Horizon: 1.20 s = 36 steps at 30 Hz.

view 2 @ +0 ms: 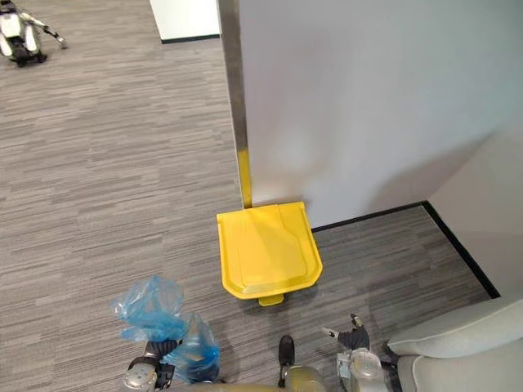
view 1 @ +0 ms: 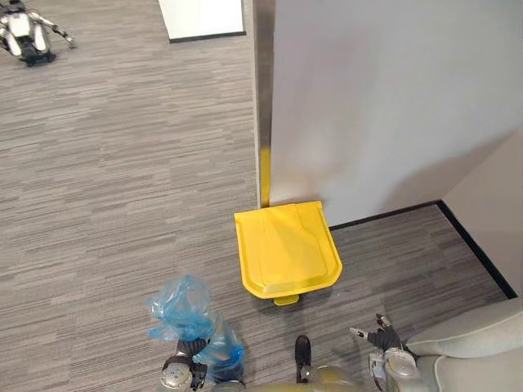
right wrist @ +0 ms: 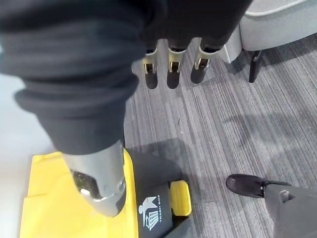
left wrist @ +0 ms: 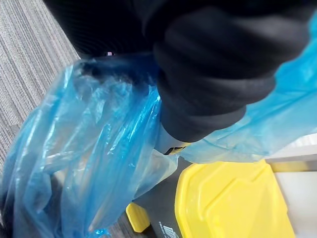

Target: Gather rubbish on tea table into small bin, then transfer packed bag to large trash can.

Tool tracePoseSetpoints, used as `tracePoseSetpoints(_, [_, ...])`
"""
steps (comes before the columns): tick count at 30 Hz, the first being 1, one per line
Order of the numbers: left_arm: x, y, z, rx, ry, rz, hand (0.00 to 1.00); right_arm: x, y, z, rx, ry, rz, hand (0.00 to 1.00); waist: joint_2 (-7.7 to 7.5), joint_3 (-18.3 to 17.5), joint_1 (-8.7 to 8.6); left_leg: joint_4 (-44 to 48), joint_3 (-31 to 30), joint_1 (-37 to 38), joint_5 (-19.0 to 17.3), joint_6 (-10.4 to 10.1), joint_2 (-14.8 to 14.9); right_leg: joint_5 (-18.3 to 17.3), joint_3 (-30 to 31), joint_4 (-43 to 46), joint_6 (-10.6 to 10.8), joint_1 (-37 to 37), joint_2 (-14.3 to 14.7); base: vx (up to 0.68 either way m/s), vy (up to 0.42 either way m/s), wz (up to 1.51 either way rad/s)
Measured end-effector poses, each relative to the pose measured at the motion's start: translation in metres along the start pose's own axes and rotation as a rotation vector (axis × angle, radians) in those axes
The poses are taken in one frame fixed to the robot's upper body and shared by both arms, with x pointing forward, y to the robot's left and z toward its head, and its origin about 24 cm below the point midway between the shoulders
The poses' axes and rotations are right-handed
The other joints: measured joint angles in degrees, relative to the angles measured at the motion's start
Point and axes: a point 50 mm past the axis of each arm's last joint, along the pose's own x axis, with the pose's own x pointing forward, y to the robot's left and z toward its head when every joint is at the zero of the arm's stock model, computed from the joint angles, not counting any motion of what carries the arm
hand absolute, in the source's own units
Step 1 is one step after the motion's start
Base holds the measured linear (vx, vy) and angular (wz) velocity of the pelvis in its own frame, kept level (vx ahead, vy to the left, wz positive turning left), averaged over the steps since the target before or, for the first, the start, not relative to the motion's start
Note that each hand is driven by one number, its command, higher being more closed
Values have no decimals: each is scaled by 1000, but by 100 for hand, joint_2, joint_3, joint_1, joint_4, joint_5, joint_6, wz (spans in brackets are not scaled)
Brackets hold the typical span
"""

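At the foot of the pale partition wall (view 1: 384, 106), on the grey carpet floor (view 1: 122, 180), stood the large trash can (view 1: 286, 249). Yellow lid (view 2: 268, 249) shut. Yellow foot pedal (view 1: 286, 300) stuck out at the front, on the robot's side. Dark can body was visible below the lid in the right wrist view.

Blue plastic bag (view 1: 189, 320), crumpled and translucent, sat at the left hand (view 1: 183, 369), low in the head views. It lay left of the can and apart from it, outside the can. In the left wrist view the plastic billowed round the dark ribbed cover, with lid and pedal beyond. The left hand was clamped on the bag.

Right hand (view 1: 384, 339) hung right of the pedal, just beside a pale grey armchair (view 1: 478, 347) in the near right corner. Its fingers (right wrist: 173, 69) were straight and relaxed, holding nothing, over bare carpet.

A white-and-black machine (view 1: 27, 34) stood well away on the far left carpet.
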Motion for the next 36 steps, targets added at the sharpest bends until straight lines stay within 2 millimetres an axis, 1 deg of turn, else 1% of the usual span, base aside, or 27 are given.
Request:
tracePoseSetpoints(1, [2, 1, 4, 2, -10, 1, 100, 1, -1, 3, 0, -8, -4, 0, -17, 66, -7, 12, 7, 84, -18, 32, -60, -162, -76, 437, 135, -109, -110, 38, 96, 12])
tracePoseSetpoints(2, [4, 2, 9, 2, -27, 3, 100, 3, -1, 8, -1, -22, -6, 0, 0, 194, -18, 66, 16, 184, -82, 132, -59, -325, -130, 1213, 382, -384, -192, 24, 74, 10])
tracePoseSetpoints(3, [10, 9, 20, 19, -59, 18, 100, 7, 4, 20, -3, -54, -2, 0, -16, 402, -27, 198, -1, 342, -223, 258, -114, -715, -235, 2186, 611, -1030, -350, 5, 35, 3])
tracePoseSetpoints(4, [11, 10, 22, 22, -64, 20, 100, 7, 5, 22, -5, -60, 1, 0, -47, 433, -25, 252, -5, 366, -260, 293, -113, -746, -240, 2133, 611, -1052, -365, 16, -1, 4])
tracePoseSetpoints(5, [13, 16, 28, 32, -81, 32, 100, 9, 8, 28, -11, -77, 9, 0, -91, 593, -20, 472, -24, 457, -403, 320, -125, -656, -283, 1526, 642, -1138, -345, 27, 2, 11])
tracePoseSetpoints(6, [14, 20, 30, 36, -87, 40, 100, 9, 8, 29, -9, -80, 9, 0, -153, 615, -14, 523, -38, 474, -430, 320, -178, -521, -322, 1146, 645, -1147, -337, 47, -13, 20])
tracePoseSetpoints(7, [15, 24, 35, 45, -104, 49, 100, 9, 9, 31, -6, -88, 9, 0, -295, 651, -6, 590, -35, 470, -479, 282, -302, -366, -365, 587, 641, -1093, -401, 84, -77, 41])
tracePoseSetpoints(8, [17, 26, 46, 43, -143, 58, 100, 9, 7, 35, -3, -104, -6, 0, -507, 724, -26, 798, -173, 506, -722, 206, -442, -125, -366, 352, 522, -959, -515, 81, -80, 36])
tracePoseSetpoints(9, [18, 22, 51, 34, -158, 52, 100, 10, 4, 40, -3, -117, -22, 0, -418, 790, -12, 894, -165, 497, -785, 184, -414, -129, -399, 385, 569, -942, -511, 69, -76, 26])
tracePoseSetpoints(10, [18, 19, 58, 27, -187, 45, 100, 11, 1, 47, 5, -143, -32, 0, -285, 835, -16, 971, -164, 433, -840, 171, -314, -139, -389, 391, 581, -942, -440, 53, -34, 4])
tracePoseSetpoints(11, [19, 19, 65, 24, -215, 48, 100, 11, 1, 52, 12, -167, -35, 0, -203, 889, -21, 950, -197, 460, -945, 195, -261, -139, -387, 468, 580, -947, -388, 61, -48, 11])
tracePoseSetpoints(12, [20, 20, 72, 22, -239, 53, 100, 10, 1, 52, 18, -166, -35, 0, -176, 906, -5, 950, -256, 504, -1037, 210, -219, -161, -387, 663, 544, -977, -364, 55, -49, 18])
tracePoseSetpoints(13, [20, 21, 75, 21, -251, 55, 100, 9, 0, 49, 28, -158, -40, 0, -170, 910, 1, 946, -312, 563, -1067, 207, -197, -206, -398, 789, 470, -979, -357, 65, -69, 23])
tracePoseSetpoints(15, [20, 21, 80, 14, -268, 57, 100, 6, -4, 36, 76, -118, -67, 0, -136, 894, 12, 900, -441, 715, -1135, 135, -79, -407, -518, 1171, 222, -976, -340, 72, -65, 30])
tracePoseSetpoints(16, [20, 21, 79, 10, -265, 58, 100, 6, -4, 34, 85, -109, -71, 0, -120, 885, 8, 868, -476, 725, -1126, 122, -50, -458, -564, 1202, 211, -976, -333, 99, -59, 30])
tracePoseSetpoints(17, [20, 19, 78, 4, -262, 55, 100, 5, -5, 29, 96, -89, -78, 0, -91, 871, -10, 777, -481, 751, -1048, 1, 9, -535, -629, 1254, 203, -988, -316, 103, -51, 19])
tracePoseSetpoints(18, [20, 17, 78, 0, -262, 51, 100, 4, -6, 26, 95, -80, -79, 0, -64, 855, -2, 754, -482, 758, -1037, -15, 13, -561, -653, 1264, 182, -990, -291, 121, -37, 9])
tracePoseSetpoints(19, [19, 14, 79, -8, -261, 45, 100, 3, -5, 24, 96, -72, -77, 0, -45, 835, 10, 742, -467, 767, -992, -77, 29, -610, -657, 1296, 139, -1003, -253, 82, -12, -5])
tracePoseSetpoints(21, [19, 10, 77, -15, -253, 36, 100, 4, -2, 27, 103, -82, -71, 0, -41, 790, 18, 653, -391, 759, -902, -75, 19, -625, -624, 1336, 114, -1085, -245, 63, -6, -12])
tracePoseSetpoints(22, [19, 7, 75, -21, -245, 30, 100, 3, 0, 30, 108, -93, -68, 0, -45, 695, 23, 534, -302, 738, -810, -98, -13, -624, -568, 1333, 106, -1188, -243, 70, 5, -17])
tracePoseSetpoints(26, [16, -2, 68, -39, -223, 12, 100, 2, 6, 30, 123, -94, -56, 0, -22, 477, 55, 406, -173, 737, -544, -120, -97, -627, -502, 1254, 72, -1222, -268, 69, 3, -8])
tracePoseSetpoints(28, [15, -4, 66, -39, -218, 9, 100, 2, 8, 31, 134, -97, -55, 0, -24, 410, 61, 349, -175, 726, -480, -132, -102, -627, -527, 1226, 72, -1214, -293, 47, -18, 12])
tracePoseSetpoints(30, [16, -5, 69, -33, -226, 3, 100, 2, 10, 32, 141, -99, -51, 0, -24, 406, 53, 351, -198, 647, -468, -121, -89, -627, -628, 1197, 72, -1214, -354, -3, -25, 30])
tracePoseSetpoints(33, [16, -10, 71, -13, -237, -20, 100, 0, 20, 33, 128, -104, -11, 0, -25, 401, 49, 340, -348, 449, -417, -136, -67, -602, -843, 1008, 68, -1203, -451, -37, -35, 40])
tracePoseSetpoints(36, [15, -11, 77, -11, -261, -24, 100, -1, 37, 41, 98, -128, 50, 0, -19, 402, 27, 340, -516, 160, -422, -136, 18, -537, -957, 787, 169, -1202, -452, -68, -48, 52])
